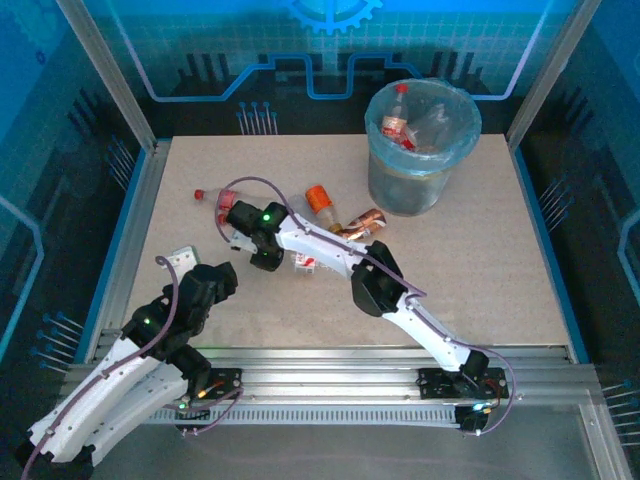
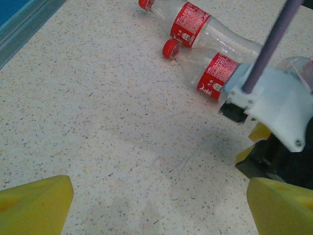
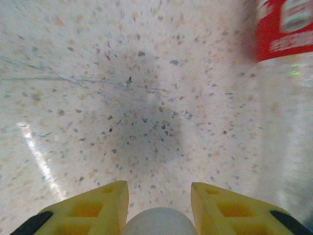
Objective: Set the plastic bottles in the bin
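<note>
Right gripper [image 3: 159,198]: fingers narrow about a pale round object [image 3: 156,223]; firm grip cannot be confirmed. Left gripper [image 2: 159,200]: wide, empty. Red-capped bottles [image 2: 215,73] lie side by side at 10 o'clock from table centre; bin [image 1: 420,190] at 1 o'clock. Recommended: centre jaws across one bottle body, close fully, lift clear before swinging binward

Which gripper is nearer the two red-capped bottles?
Right. The right gripper is down close beside the red-capped bottles; the left gripper hangs back toward the near edge, bare table between it and them.
</note>
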Motion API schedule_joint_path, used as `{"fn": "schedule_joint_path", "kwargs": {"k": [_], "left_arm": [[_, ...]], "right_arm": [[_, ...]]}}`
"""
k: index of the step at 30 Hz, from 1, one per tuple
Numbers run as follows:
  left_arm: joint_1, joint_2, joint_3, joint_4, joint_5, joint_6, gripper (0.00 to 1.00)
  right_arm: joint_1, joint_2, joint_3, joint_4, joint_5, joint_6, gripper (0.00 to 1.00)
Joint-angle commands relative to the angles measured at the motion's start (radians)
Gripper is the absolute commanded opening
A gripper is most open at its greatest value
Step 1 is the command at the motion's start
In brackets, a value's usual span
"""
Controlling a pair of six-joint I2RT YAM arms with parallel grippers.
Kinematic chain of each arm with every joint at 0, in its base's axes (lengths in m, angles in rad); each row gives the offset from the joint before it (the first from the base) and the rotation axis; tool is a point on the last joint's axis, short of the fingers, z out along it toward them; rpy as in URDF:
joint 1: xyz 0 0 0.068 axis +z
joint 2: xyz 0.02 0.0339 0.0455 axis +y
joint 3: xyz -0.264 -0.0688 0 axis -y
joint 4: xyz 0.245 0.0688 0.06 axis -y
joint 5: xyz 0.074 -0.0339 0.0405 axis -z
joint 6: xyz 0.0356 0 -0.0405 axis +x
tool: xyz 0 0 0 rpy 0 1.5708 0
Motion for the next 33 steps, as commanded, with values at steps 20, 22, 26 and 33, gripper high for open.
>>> {"fn": "schedule_joint_path", "kwargs": {"k": [20, 22, 26, 33], "left_arm": [[0.006, 0.485, 0.568, 0.471, 0.230, 0.452, 0.87], [0.005, 0.605, 0.684, 0.504, 0.326, 0.476, 0.87], [-0.005, 0.838, 0.947, 0.531, 0.526, 0.483, 0.86], [-0.084, 1.205, 1.374, 0.514, 0.668, 0.488, 0.86]], "right_arm": [[-0.241, -0.619, 0.013, 0.210, -0.157, 0.081, 0.26], [-0.313, -0.656, 0.015, 0.290, -0.175, 0.114, 0.26], [-0.459, -0.699, 0.032, 0.439, -0.181, 0.159, 0.25], [-0.675, -0.627, 0.176, 0.523, -0.139, 0.241, 0.21]]}}
